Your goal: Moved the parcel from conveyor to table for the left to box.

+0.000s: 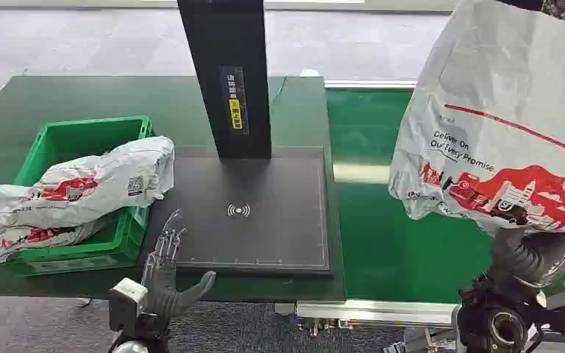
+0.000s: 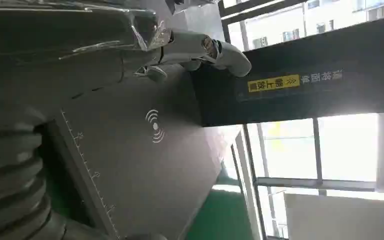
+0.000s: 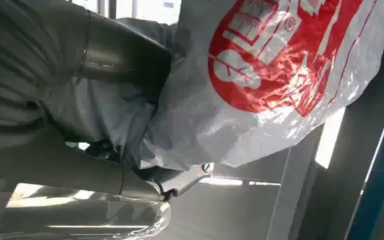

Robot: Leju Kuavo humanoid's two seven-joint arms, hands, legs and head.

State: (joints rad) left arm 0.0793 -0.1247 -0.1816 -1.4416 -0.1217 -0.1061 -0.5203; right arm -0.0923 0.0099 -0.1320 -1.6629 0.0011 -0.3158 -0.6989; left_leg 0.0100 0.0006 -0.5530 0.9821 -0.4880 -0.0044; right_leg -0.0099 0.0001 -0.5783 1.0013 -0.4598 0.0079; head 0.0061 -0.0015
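Right hand (image 1: 533, 254) gripping parcel (image 1: 500, 125) (lifted), over conveyor (image 1: 382, 243); left hand (image 1: 165, 276) empty

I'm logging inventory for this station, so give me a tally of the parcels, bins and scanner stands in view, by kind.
Grey parcel bags: 3, one held up by the right robot hand over the conveyor, two in the bin
Green bins: 1
Black scanner stands: 1
Total: 5

Black scanner post (image 1: 224, 73) — grey carpet (image 1: 81, 37) behind.
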